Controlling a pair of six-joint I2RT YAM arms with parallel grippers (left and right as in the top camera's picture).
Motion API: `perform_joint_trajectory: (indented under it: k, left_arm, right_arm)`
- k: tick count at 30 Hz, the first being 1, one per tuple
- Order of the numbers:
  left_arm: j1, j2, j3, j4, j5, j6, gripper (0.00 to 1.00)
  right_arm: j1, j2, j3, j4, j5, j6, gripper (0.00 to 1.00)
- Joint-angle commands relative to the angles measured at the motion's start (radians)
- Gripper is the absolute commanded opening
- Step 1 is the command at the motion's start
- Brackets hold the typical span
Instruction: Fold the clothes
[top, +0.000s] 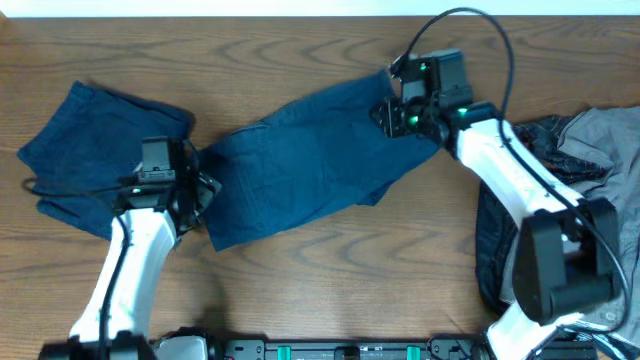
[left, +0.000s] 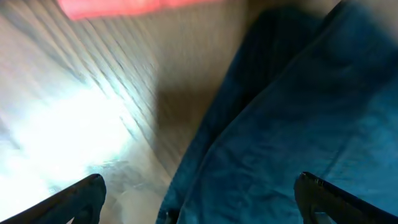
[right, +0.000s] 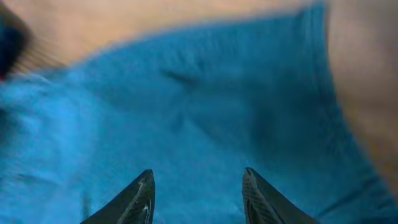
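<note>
The spread garment (top: 310, 160) in the middle is dark navy blue, plain, without any print. The second garment (top: 90, 150) at the left has the same navy colour. At the right there are a grey piece (top: 600, 135) and a shiny black piece (top: 490, 250). The desk (top: 300, 290) is brown with a wavy wood grain. The left arm (top: 135, 265) and the right arm (top: 505, 160) are white with black joints. In the left wrist view a blurred orange-red piece (left: 124, 6) shows at the top edge.

Overhead is evenly lit and sharp; wrist views blur (white glare on the table (left: 68, 130)).
</note>
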Motion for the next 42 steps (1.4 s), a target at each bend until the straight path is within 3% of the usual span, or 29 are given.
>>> perform_joint_trajectory:
  k: [1,8,17,25,29,35,36,39,41,42]
  left_arm:
    - [0.002,0.077,-0.034,0.045,0.097,0.014,0.98]
    - [0.002,0.236,-0.034,0.169,0.241,0.102,0.98]
    - [0.002,0.299,-0.034,0.187,0.243,0.101,0.99]
    - [0.001,0.3,-0.034,0.256,0.287,0.106,0.98]
    - [-0.005,0.3,-0.034,0.338,0.363,0.19,0.99]
    - [-0.037,0.312,-0.036,0.366,0.362,0.202,0.96]
    - [-0.041,0.318,-0.036,0.37,0.363,0.202,0.92]
    - [-0.053,0.345,-0.036,0.381,0.363,0.202,0.63]
    - [-0.058,0.364,-0.036,0.384,0.363,0.202,0.36]
    - [-0.058,0.368,-0.036,0.382,0.363,0.202,0.19]
  right_arm:
    - [0.008,0.078,0.007,-0.026,0.06,-0.026,0.45]
    - [-0.001,0.182,0.007,-0.116,0.165,0.021,0.41]
    - [-0.054,0.185,0.007,-0.377,0.404,0.175,0.27]
    - [-0.074,0.169,0.008,-0.409,0.404,0.174,0.25]
    - [-0.072,0.14,0.008,-0.408,0.404,0.166,0.26]
    - [-0.072,0.071,0.008,-0.409,0.404,0.166,0.27]
    - [-0.072,0.057,0.008,-0.409,0.403,0.166,0.27]
    - [-0.072,0.005,0.008,-0.417,0.392,0.166,0.27]
    - [-0.072,-0.028,0.008,-0.418,0.369,0.148,0.28]
    - [-0.072,-0.045,0.008,-0.416,0.341,0.126,0.28]
